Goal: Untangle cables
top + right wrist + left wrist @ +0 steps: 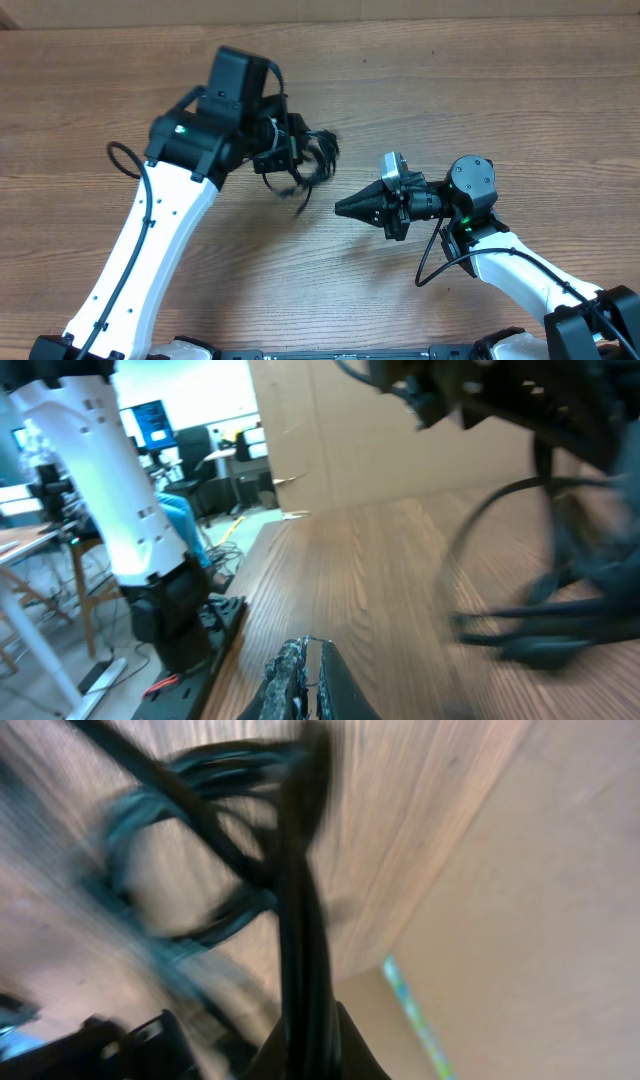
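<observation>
The left gripper [285,150] is clamped on the cables [315,160], a small knotted bundle of thin black cords that bulges out just to the right of it, over the wooden table [450,90]. One loose strand trails from the bundle toward the near edge of the table, below and to the right of the left gripper. In the right wrist view the cords [560,575] hang down from the dark body of the left gripper at the top of the picture, and their lower loops and a plug end are blurred well above the wood. The left wrist view is heavily blurred. It shows one thick black strand [300,920] running up the middle, with looser loops to its left against the wood grain. The right gripper [345,208] lies to the right of the left gripper and nearer the front of the table. It points toward the bundle but is apart from it, with its two fingers [322,678] pressed together to a narrow tip and nothing between them. A plain cardboard wall [400,430] stands beyond the left gripper along the far side of the table.
</observation>
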Controlling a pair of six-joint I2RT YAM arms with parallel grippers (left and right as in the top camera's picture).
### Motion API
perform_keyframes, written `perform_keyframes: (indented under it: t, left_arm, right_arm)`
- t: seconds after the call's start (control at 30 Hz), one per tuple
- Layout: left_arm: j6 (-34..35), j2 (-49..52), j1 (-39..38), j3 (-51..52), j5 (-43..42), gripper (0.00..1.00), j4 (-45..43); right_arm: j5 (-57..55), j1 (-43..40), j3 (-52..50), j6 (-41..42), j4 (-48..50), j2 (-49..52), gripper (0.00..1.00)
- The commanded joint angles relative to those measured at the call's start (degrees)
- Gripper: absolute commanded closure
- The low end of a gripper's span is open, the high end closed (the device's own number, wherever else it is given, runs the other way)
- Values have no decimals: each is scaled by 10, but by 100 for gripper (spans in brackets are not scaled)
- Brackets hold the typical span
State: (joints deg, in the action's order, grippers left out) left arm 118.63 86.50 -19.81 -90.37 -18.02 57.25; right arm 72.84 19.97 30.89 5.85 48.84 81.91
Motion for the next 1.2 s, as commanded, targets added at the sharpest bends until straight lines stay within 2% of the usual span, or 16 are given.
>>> perform_keyframes:
  t: [0.0,0.1,0.2,0.23,0.27,0.3,0.63,0.87,1.0,1.07,1.13,1.17]
  left_arm:
    - [8,4,12,-8,19,96,-2]
    - [7,4,12,-8,14,96,0]
    - [5,4,10,-8,-12,96,14]
    - [-2,4,10,-8,-19,96,21]
    - [-4,4,10,-8,-26,96,28]
    - [-4,4,8,-8,-30,96,47]
    - [2,4,-37,-8,-29,96,50]
    - [2,4,-51,-8,-32,96,38]
    - [2,4,-57,-8,-35,96,38]
    - [2,4,-59,-8,-44,96,38]
    - [2,4,-61,-8,-44,96,38]
    - [2,4,-61,-8,-43,96,38]
  right_arm:
    - [33,2,10,-17,4,-3,96]
    - [14,2,10,-12,3,-3,96]
    - [-67,2,10,6,-19,-3,96]
    - [-102,2,10,20,-31,-3,89]
    - [-134,2,10,34,-44,-3,74]
    - [-158,2,10,43,-53,-3,20]
    - [-163,2,10,44,-53,-4,11]
    - [-163,2,10,44,-53,-4,24]
    - [-163,2,10,44,-53,-4,38]
    - [-163,2,10,43,-53,-4,57]
    - [-163,2,10,44,-53,-4,85]
    - [-163,2,10,44,-53,-4,94]
